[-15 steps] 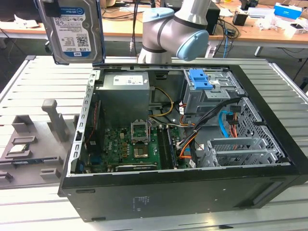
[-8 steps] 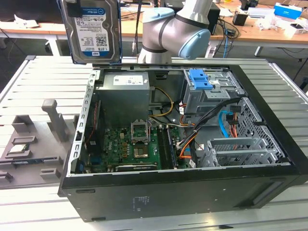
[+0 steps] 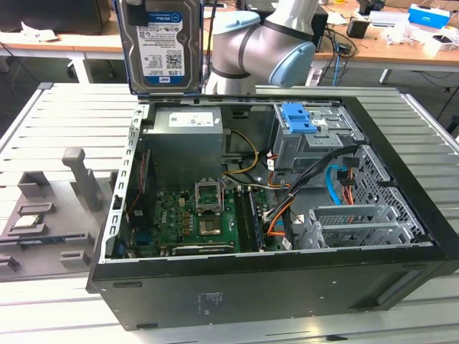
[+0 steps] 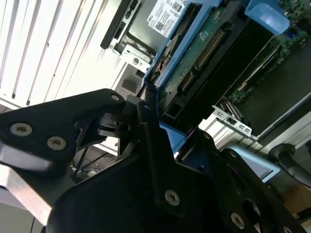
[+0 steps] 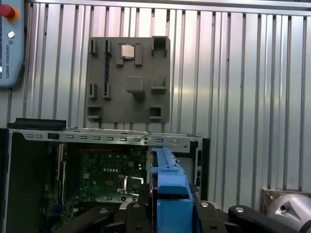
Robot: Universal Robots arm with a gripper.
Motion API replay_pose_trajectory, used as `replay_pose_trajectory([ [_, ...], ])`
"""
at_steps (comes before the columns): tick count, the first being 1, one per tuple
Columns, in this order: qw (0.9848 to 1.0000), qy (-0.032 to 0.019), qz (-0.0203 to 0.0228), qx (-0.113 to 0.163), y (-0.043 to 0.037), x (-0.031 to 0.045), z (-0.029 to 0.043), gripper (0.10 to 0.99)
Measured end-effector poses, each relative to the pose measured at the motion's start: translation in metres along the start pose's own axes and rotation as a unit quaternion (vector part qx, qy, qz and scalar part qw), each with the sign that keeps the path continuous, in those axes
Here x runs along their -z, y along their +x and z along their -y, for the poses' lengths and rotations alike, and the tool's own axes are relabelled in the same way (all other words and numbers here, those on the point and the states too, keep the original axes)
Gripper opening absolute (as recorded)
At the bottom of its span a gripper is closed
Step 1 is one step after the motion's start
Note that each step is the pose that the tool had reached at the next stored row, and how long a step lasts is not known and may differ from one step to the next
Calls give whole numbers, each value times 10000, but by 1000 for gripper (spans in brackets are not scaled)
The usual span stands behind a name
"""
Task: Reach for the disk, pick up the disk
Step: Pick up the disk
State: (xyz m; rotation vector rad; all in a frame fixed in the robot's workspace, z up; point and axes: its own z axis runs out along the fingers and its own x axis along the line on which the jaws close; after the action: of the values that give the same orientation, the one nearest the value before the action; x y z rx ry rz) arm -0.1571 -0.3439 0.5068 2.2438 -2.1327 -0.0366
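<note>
Now, in the exterior view, holding the disk (image 3: 159,46) upright, raised above the open case (image 3: 287,287), beside the arm (image 3: 265,43). In the second wrist view, clamping the gripper (image 4: 143,109) onto its blue rails. In the first wrist view, gripping it over the case.

Blue-railed disk (image 4: 194,63), green circuit board bare, in the black hand (image 4: 146,110).

Blue-and-white barcode label on disk (image 3: 159,46); vertical lettering on pendant (image 5: 9,48); label's small print illegible.
</note>
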Motion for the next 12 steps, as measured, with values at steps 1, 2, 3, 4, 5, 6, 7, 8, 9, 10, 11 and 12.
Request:
replay_pose_trajectory([
  [1, 10000, 0, 0, 0, 0, 2, 38, 369],
  [2, 10000, 0, 0, 1, 0, 3, 75, 369],
  [3, 10000, 0, 0, 1, 0, 5, 98, 369],
  [4, 10000, -1, 0, 0, -1, 7, 142, 369],
  [5, 10000, -1, 0, -1, -2, 9, 173, 369],
  [6, 10000, -2, 0, 0, -2, 10, 205, 369],
  [7, 10000, -2, 0, 1, -3, 12, 237, 369],
  [8, 10000, -3, 0, 0, -4, 14, 273, 369],
  [9, 10000, -3, 0, 0, -5, 15, 300, 369],
  [10, 10000, -4, 0, 0, -5, 16, 333, 369],
  [11, 10000, -5, 0, 1, -5, 18, 375, 369],
  [12, 10000, -5, 0, 0, -5, 20, 409, 369],
])
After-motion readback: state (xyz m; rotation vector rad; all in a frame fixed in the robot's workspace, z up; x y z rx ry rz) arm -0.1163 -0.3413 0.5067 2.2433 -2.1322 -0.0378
